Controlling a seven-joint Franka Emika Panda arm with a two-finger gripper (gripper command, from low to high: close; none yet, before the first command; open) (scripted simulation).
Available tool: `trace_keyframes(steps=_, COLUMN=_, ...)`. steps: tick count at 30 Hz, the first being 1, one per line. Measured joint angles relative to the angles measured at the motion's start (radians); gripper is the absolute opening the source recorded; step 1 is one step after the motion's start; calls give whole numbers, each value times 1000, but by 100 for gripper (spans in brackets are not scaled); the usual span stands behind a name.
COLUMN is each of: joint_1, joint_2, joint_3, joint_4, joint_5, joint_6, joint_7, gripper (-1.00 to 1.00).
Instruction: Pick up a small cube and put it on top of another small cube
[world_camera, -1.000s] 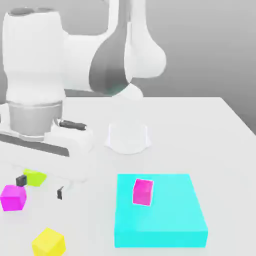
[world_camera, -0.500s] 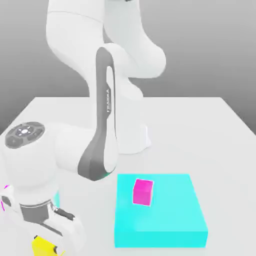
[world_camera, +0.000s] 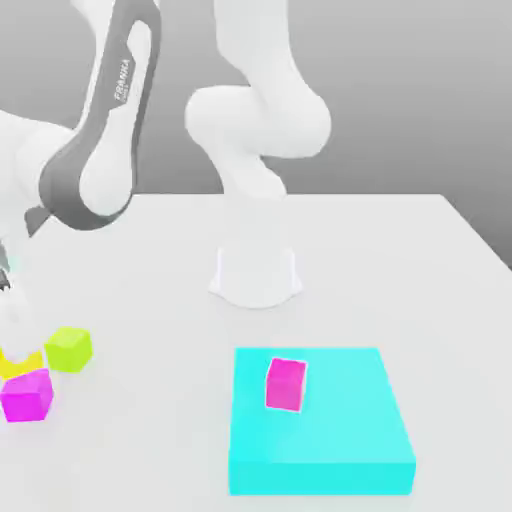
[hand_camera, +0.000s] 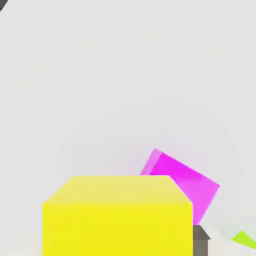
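The small pure-yellow cube (hand_camera: 117, 215) sits between my gripper's (hand_camera: 118, 236) fingers, and one dark fingertip (hand_camera: 200, 239) touches its side. In the exterior view the yellow cube (world_camera: 8, 364) pokes in at the left edge, just above and behind a loose magenta cube (world_camera: 25, 394). In the hand view that magenta cube (hand_camera: 182, 182) lies tilted on the table beyond the yellow one. A second magenta cube (world_camera: 286, 384) stands on the cyan block (world_camera: 330, 440).
A lime yellow-green cube (world_camera: 68, 349) lies right beside the loose magenta cube; its corner (hand_camera: 245, 239) shows in the hand view. The arm's white base (world_camera: 255, 270) stands mid-table. The arm's grey-and-white link (world_camera: 95, 150) hangs over the exterior view's left.
The hand went down on the yellow cube at the front left, then carried it back toward the left edge. It now sits over the loose magenta cube, and the arm has risen.
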Motion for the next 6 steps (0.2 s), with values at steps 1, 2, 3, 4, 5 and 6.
trace_keyframes(steps=1, joint_1=-11, joint_2=32, joint_3=12, joint_4=0, joint_5=27, joint_6=30, joint_7=-18, gripper=-100)
trace_keyframes(steps=2, joint_1=-23, joint_2=66, joint_3=27, joint_4=1, joint_5=54, joint_6=61, joint_7=-37, gripper=-100)
trace_keyframes(steps=3, joint_1=-35, joint_2=94, joint_3=42, joint_4=2, joint_5=76, joint_6=87, joint_7=-53, gripper=100)
trace_keyframes(steps=4, joint_1=-35, joint_2=94, joint_3=42, joint_4=2, joint_5=76, joint_6=87, joint_7=-53, gripper=100)
trace_keyframes(steps=5, joint_1=-35, joint_2=94, joint_3=42, joint_4=2, joint_5=76, joint_6=87, joint_7=-53, gripper=100)
trace_keyframes(steps=6, joint_1=-35, joint_2=94, joint_3=42, joint_4=2, joint_5=76, joint_6=87, joint_7=-53, gripper=100)
